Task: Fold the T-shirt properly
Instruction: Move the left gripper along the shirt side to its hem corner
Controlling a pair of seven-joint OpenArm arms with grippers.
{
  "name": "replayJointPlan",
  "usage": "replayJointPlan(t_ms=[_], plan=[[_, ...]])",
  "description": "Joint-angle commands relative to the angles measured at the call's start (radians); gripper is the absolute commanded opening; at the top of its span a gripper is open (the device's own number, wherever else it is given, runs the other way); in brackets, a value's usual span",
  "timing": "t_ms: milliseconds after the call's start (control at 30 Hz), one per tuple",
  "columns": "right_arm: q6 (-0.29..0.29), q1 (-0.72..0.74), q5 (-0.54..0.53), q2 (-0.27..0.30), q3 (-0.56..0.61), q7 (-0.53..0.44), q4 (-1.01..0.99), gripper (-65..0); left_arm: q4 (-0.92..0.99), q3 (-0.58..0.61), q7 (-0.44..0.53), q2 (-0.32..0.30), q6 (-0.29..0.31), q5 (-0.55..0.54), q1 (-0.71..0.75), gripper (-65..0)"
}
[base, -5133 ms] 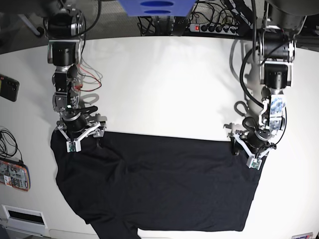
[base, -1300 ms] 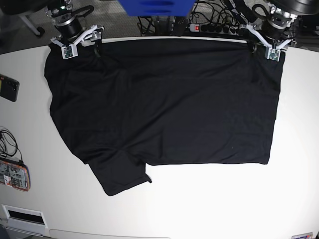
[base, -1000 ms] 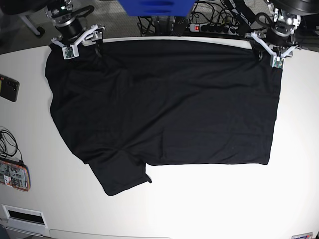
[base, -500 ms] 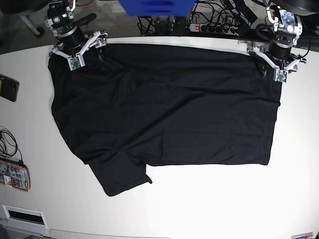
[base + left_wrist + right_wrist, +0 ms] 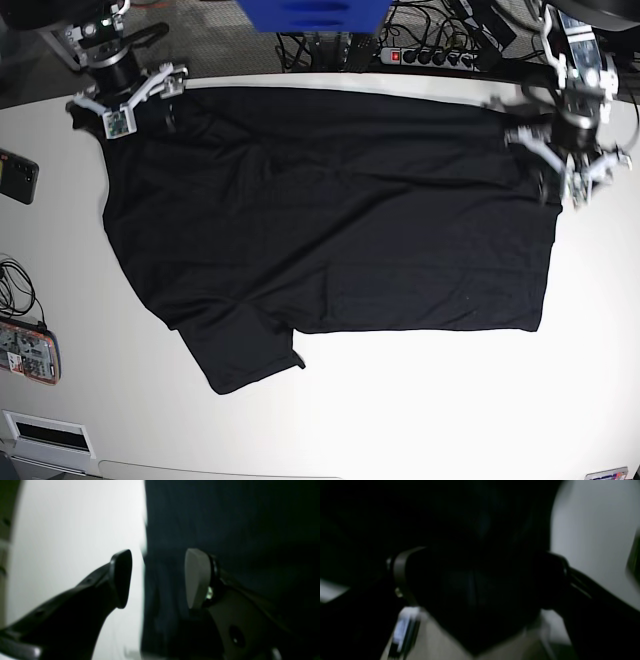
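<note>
Black T-shirt [image 5: 330,210] spread flat for folding.
Left gripper [image 5: 562,172] at 3 o'clock, right gripper [image 5: 125,95] at 10: both agape, holding nothing.

This looks like a robotics lab: a white table [image 5: 400,400] backed by a power strip [image 5: 432,57] and tangled cables [image 5: 310,50], a dark phone-like device [image 5: 18,177] at its edge, and what may be a controller [image 5: 28,350].
</note>
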State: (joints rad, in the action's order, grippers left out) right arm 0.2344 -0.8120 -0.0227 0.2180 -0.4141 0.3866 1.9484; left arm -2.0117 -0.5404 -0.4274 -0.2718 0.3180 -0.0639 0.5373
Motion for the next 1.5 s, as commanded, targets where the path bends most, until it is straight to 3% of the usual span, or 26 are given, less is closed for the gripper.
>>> replayJointPlan(t_ms=[0,100,233,400,700,800,967,1067,1167,1467], plan=[[-0.008,-0.007,-0.003,0.005,-0.013,-0.013,0.012,-6.7,-0.019,-0.024,-0.006,-0.013,-0.009,0.023,-0.009,-32.4],[-0.008,0.039,-0.004,0.005,-0.015,-0.031,0.012,-6.7,-0.019,-0.025,-0.077,-0.034,-0.009,0.069,-0.108,-32.4],[-0.008,0.148,-0.004,0.005,-0.007,-0.047,0.012,-6.7,-0.011,-0.024,-0.189,-0.070,-0.004,0.054,-0.262,-32.4],[-0.007,0.276,-0.004,0.008,0.048,-0.041,0.012,-6.7,0.141,0.069,-0.314,-0.180,-0.003,0.012,-0.486,-32.4],[-0.007,0.317,-0.003,0.011,0.139,-0.039,0.012,-6.7,0.587,0.266,-0.328,-0.307,-0.001,-0.081,-0.816,-32.4],[-0.007,0.317,-0.003,0.011,0.145,-0.039,0.012,-6.7,0.806,0.386,-0.264,-0.340,-0.001,-0.112,-0.951,-32.4],[-0.007,0.317,-0.003,0.013,0.151,-0.039,0.012,-6.7,1.255,0.635,0.017,-0.358,-0.001,-0.118,-1.130,-32.4],[-0.007,0.313,-0.003,0.013,0.146,-0.039,0.012,-6.7,1.376,0.731,0.086,-0.355,-0.001,-0.123,-1.164,-32.4],[-0.007,0.314,-0.003,0.013,0.145,-0.039,0.012,-6.7,1.413,0.741,0.140,-0.326,-0.003,-0.123,-1.161,-32.4],[-0.007,0.308,-0.003,0.013,0.146,-0.039,0.012,-6.7,1.495,0.708,0.164,-0.287,-0.003,-0.123,-1.121,-32.4]])
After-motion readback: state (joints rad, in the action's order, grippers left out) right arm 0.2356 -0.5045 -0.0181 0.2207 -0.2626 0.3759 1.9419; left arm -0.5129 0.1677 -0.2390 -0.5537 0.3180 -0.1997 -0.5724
